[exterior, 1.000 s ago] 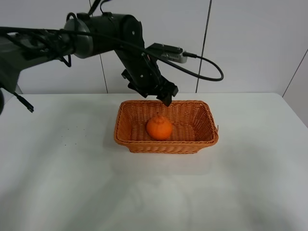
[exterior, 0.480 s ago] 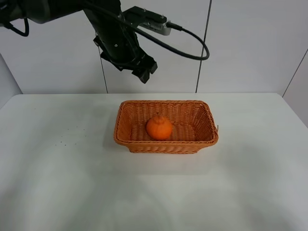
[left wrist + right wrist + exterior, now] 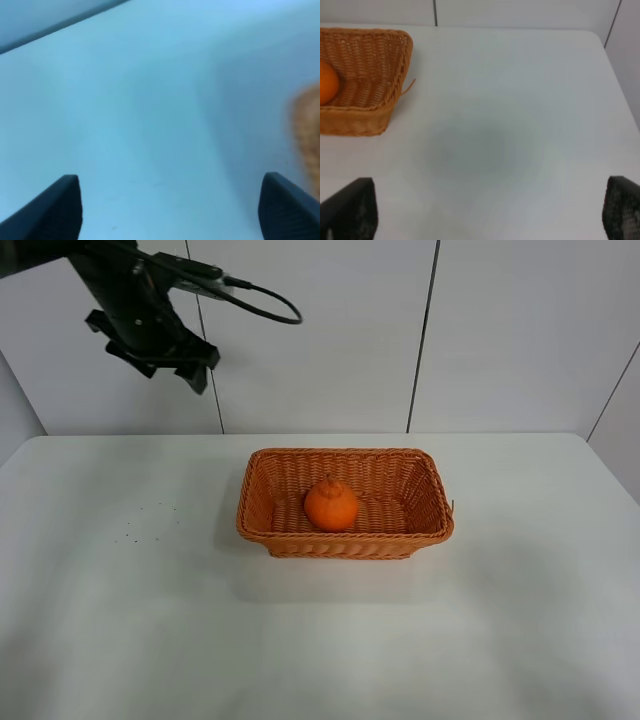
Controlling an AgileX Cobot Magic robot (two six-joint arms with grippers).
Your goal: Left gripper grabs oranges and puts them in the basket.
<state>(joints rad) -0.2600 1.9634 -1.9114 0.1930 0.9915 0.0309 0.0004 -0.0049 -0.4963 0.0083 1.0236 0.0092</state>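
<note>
The orange [image 3: 331,504] lies inside the wicker basket [image 3: 430,508] at the middle of the white table; it also shows in the right wrist view [image 3: 327,83] in the basket [image 3: 375,65]. My left gripper [image 3: 192,368] is high up at the far left, well away from the basket, open and empty; its fingertips [image 3: 55,205] stand wide apart over bare table, with a blurred edge of the basket [image 3: 306,135] at the side. My right gripper [image 3: 485,215] is open and empty over the table to the right of the basket; it is outside the exterior view.
The white table [image 3: 320,640] surrounds the basket. A white panelled wall [image 3: 500,330] stands behind it. A black cable [image 3: 265,302] loops off the left arm. A few small dark specks [image 3: 150,520] lie on the table left of the basket.
My left arm has risen from the basket's back rim and swung up and to the far left, empty. The orange stays in the basket.
</note>
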